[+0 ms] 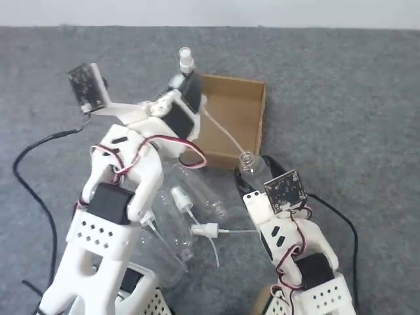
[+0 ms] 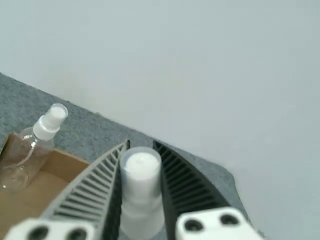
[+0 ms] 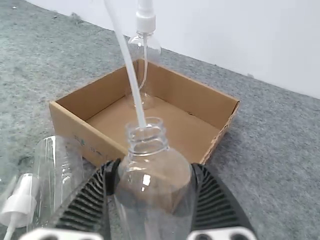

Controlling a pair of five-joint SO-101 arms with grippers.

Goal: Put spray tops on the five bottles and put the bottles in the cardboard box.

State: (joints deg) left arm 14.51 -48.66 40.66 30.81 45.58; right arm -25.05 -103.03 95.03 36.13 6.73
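My left gripper is shut on a white spray top, held above the cardboard box. Its long dip tube slants down into the open neck of a clear bottle. My right gripper is shut on that upright bottle, just in front of the box's near wall. One capped bottle stands in the box's far corner, its spray top showing beyond the left gripper.
Several uncapped clear bottles and loose spray tops lie on the grey carpet between the two arms. One lying bottle rests beside the box's near corner. A black cable runs at the left.
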